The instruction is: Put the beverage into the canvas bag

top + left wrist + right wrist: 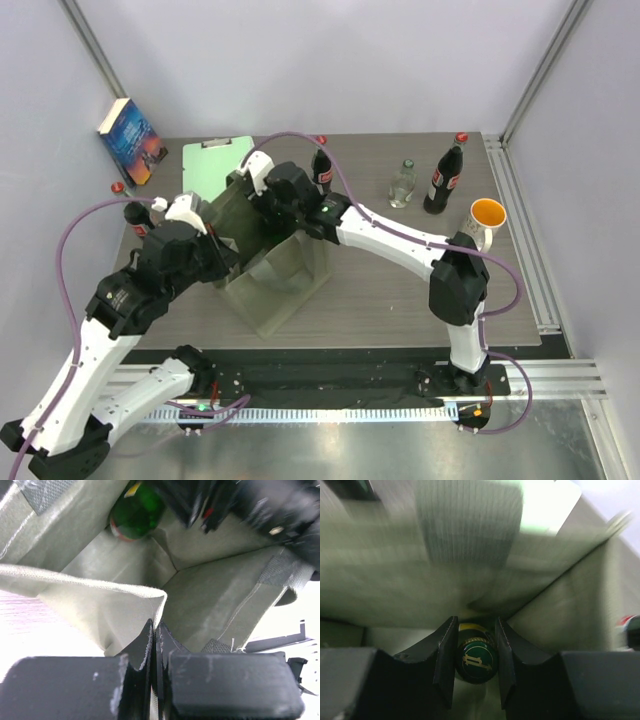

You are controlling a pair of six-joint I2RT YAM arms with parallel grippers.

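My right hand [475, 625] clamps the green bottle [476, 662]; left hand [155, 627] pinches the canvas bag [100, 600] — slipped fabric would collapse beneath it.

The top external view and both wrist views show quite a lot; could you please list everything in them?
canvas bag: one, olive-grey, table centre, open
green bottle: one, green, inside the bag
cola bottles: three, dark with red caps, back right, back centre, far left
clear bottle: one, clear with green cap, back right
cup: one, white with orange inside, right edge
clipboard: one, mint-green, flat behind the bag
book: one, blue and orange, back-left corner
table: one, brown
left gripper: one, black, shut on the bag's rim
right gripper: one, black, shut on the green bottle
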